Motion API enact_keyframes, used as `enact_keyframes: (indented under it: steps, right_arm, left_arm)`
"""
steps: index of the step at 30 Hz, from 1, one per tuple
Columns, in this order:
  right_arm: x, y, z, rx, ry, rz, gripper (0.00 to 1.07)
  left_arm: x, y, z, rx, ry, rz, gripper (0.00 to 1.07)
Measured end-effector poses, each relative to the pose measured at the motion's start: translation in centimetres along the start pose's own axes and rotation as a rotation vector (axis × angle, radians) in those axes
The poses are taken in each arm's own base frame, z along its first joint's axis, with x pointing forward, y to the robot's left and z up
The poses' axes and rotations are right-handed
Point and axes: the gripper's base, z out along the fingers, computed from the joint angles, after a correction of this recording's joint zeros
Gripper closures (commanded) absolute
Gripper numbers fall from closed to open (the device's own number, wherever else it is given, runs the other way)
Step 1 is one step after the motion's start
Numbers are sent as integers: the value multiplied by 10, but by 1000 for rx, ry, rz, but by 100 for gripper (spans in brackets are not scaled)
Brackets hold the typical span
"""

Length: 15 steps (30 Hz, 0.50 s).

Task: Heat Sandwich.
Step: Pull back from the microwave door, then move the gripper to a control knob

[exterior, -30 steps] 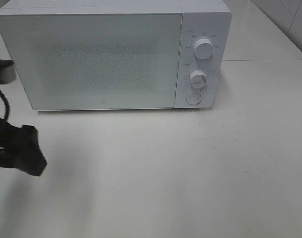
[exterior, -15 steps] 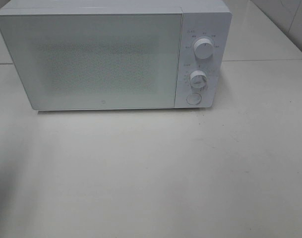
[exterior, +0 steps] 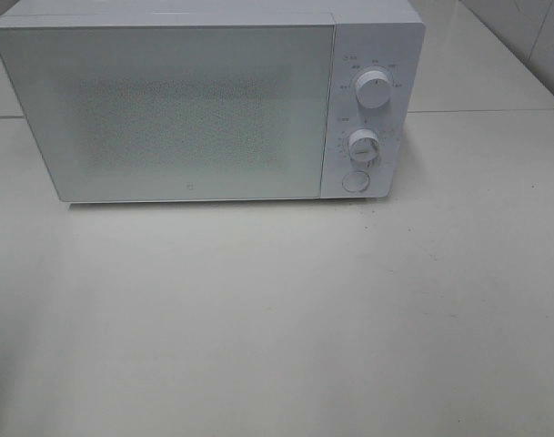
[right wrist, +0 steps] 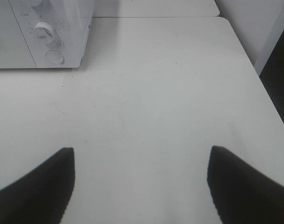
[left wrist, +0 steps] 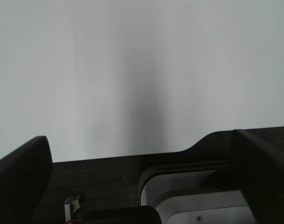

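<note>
High view: we see only the closed microwave (exterior: 208, 105) on the worktop (exterior: 304, 319), no sandwich anywhere. Left wrist: left gripper (left wrist: 139, 137) spread wide, empty, bare worktop ahead. Right wrist: right gripper (right wrist: 141, 150) wide, empty, dials (right wrist: 41, 30) ahead, so we judge it nearer.

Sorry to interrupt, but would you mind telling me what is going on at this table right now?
Nothing is being handled right now. The white microwave sits on the table with its door shut, and no sandwich shows in any view. The left end effector and the right end effector are both open and empty, above the table, outside the high camera's view.
</note>
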Motion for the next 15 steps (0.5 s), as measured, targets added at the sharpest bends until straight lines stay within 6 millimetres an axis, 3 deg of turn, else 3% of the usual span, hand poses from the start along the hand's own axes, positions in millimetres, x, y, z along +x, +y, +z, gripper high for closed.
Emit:
enact_keyframes:
  steps: [6, 15]
  right_arm:
    - [0, 0, 0, 0, 0, 0, 32]
    - [0, 0, 0, 0, 0, 0, 32]
  left_arm:
    - [34, -3, -10, -8, -143, 17, 9]
    - [60, -7, -26, -21, -377, 26, 9]
